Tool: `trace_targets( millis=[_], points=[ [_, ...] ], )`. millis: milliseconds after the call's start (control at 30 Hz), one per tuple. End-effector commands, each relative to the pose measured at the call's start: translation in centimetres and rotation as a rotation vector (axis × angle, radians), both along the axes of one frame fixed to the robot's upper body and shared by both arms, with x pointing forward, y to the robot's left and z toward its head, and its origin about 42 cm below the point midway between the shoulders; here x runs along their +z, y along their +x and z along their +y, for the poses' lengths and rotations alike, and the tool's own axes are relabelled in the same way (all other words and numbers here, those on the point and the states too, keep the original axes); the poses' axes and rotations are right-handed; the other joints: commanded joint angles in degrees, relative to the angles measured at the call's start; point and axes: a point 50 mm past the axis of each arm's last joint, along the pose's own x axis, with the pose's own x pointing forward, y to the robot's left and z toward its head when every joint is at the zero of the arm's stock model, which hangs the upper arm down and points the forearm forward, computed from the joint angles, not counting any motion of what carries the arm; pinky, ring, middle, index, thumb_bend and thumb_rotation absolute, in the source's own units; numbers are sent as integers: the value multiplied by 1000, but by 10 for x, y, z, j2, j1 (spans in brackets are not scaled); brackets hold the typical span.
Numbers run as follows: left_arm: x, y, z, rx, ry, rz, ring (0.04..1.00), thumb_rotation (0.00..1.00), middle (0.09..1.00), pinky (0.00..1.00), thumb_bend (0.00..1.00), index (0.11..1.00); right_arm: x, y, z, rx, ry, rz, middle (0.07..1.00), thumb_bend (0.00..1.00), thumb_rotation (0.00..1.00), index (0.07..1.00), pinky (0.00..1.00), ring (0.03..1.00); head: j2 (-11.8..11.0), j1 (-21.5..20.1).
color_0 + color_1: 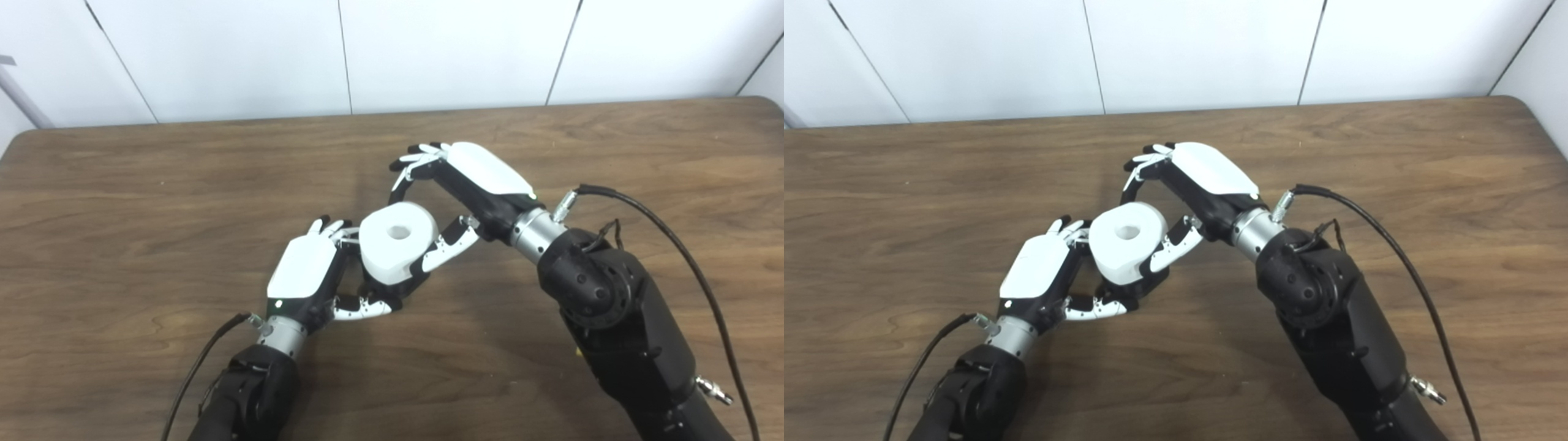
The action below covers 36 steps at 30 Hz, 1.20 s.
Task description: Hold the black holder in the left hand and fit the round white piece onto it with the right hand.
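1. Fingers (422,160) of the right hand (471,184) curl over the far side of the round white piece (397,242), while its thumb presses the near right side, so the piece is pinched from two opposite sides and its central hole stays uncovered.
2. Left hand (303,269) fingers are wrapped around something dark beneath the white piece; that is most likely the black holder (392,288), of which only a small dark part shows below the piece's near edge. The thumb lies along the near side, bracing it.
3. White piece sits near the middle of the wooden table (153,202), between the two hands, touching both, and tilted a little toward the near left.
4. Holding the holder low and steady gives the right hand a fixed target to press against.
5. Whether the piece is fully seated cannot be told; the joint is hidden under the piece. Judging by the tilt, the fitting seems under way rather than finished.
6. A slanted push could jam the piece, so squaring it first looks wise.
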Motion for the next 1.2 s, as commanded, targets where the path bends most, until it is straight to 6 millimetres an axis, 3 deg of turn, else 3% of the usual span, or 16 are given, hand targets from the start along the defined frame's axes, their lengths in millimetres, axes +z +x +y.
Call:
trace_targets(
  millis=[0, 1167],
  points=[
    [-3, -5, -2, -32, 37, 20, 912, 54, 819, 1000, 523, 486, 24, 1, 2, 14, 19, -96, 845, 526, 139, 481, 1000, 946, 0, 1],
    [-1, -2, -3, -32, 38, 8, 910, 54, 815, 1000, 523, 486, 8, 6, 4, 14, 4, -83, 843, 527, 142, 480, 1000, 943, -3, 5]
  ],
)
